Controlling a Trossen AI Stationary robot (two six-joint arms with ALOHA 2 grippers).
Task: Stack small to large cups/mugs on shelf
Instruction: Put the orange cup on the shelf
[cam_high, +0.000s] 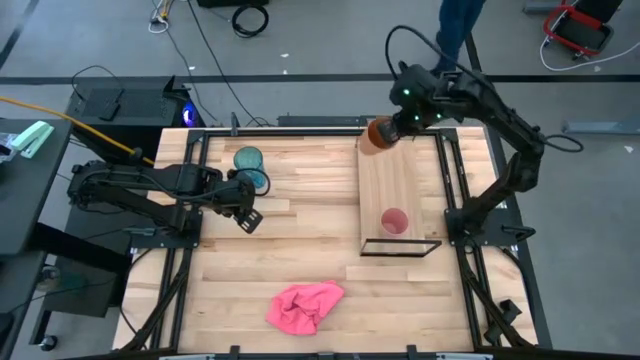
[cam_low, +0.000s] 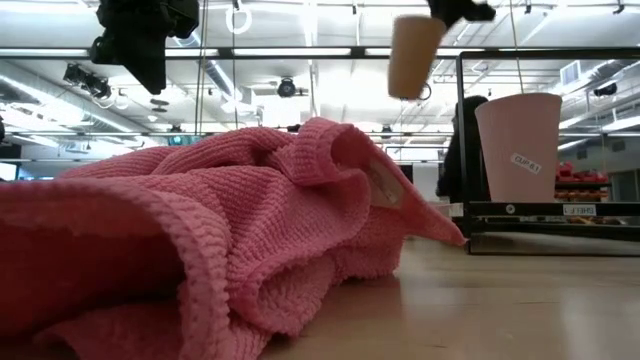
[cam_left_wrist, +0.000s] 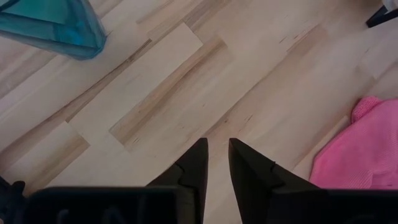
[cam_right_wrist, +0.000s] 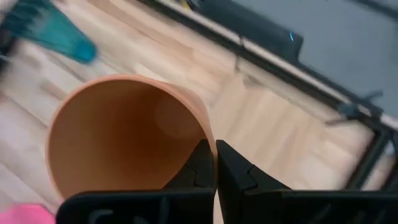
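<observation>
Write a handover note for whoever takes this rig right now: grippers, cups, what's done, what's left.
Right gripper: shut on the orange cup, held in the air over the shelf's far end.
Left gripper: holds nothing, fingers slightly apart, above the table near the teal cup.
Pink cup: upright on the shelf's near end.
Done: orange cup lifted.
Left: stack the cups on the shelf.
</observation>
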